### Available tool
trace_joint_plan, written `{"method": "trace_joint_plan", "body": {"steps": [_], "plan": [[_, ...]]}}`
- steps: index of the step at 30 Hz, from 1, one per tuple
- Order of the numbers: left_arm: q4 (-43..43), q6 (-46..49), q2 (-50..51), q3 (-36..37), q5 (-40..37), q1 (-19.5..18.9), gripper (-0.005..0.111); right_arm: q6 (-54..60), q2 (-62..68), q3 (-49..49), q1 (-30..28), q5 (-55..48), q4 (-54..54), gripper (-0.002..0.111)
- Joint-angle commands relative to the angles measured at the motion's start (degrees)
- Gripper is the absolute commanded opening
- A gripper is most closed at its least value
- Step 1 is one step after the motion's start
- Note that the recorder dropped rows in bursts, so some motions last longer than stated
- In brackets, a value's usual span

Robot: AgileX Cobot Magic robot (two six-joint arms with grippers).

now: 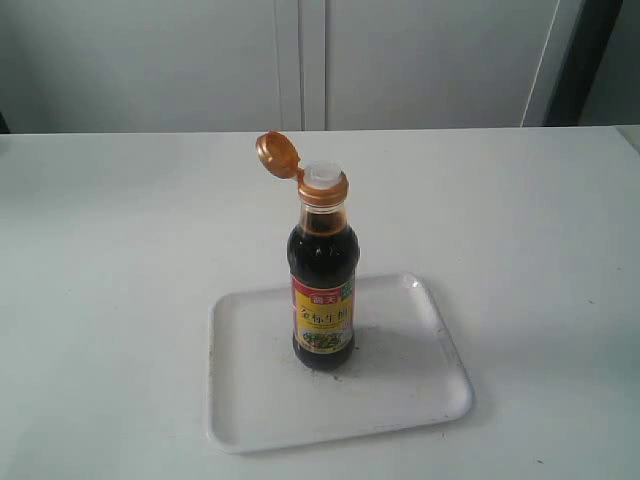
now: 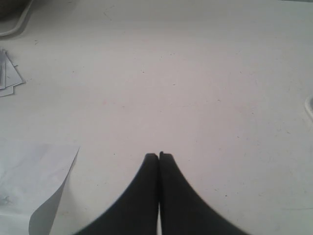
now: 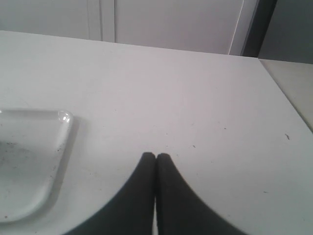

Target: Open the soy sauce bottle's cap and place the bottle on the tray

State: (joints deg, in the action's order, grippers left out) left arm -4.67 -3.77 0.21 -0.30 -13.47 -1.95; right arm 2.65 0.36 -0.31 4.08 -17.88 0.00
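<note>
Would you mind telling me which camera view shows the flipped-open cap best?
The exterior view: the cap hangs open beside the white spout of the soy sauce bottle. Neither wrist view shows the cap; the right wrist view catches only a tray corner.

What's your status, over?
Left gripper shut, empty, over bare table. Right gripper shut, empty, beside tray. Bottle upright on tray, cap flipped open. Nothing in the way.

Left gripper (image 2: 159,155): both dark fingers pressed together at the tips, nothing between them, hovering over the surface. Right gripper (image 3: 156,156): fingers likewise closed tip to tip, empty, pointing toward 12 o'clock in its own view. Neither arm appears in the exterior view.
</note>
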Motion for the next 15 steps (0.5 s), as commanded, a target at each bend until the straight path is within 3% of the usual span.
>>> {"method": "trace_joint_plan", "body": {"steps": [1, 15], "plan": [[-0.5, 0.1, -0.2, 0.3, 0.1, -0.3, 0.000, -0.1, -0.4, 0.3, -0.1, -0.3, -0.4, 0.000], [-0.5, 0.1, -0.2, 0.3, 0.1, -0.3, 0.000, 0.1, -0.4, 0.3, -0.1, 0.0, 0.0, 0.000]]}}
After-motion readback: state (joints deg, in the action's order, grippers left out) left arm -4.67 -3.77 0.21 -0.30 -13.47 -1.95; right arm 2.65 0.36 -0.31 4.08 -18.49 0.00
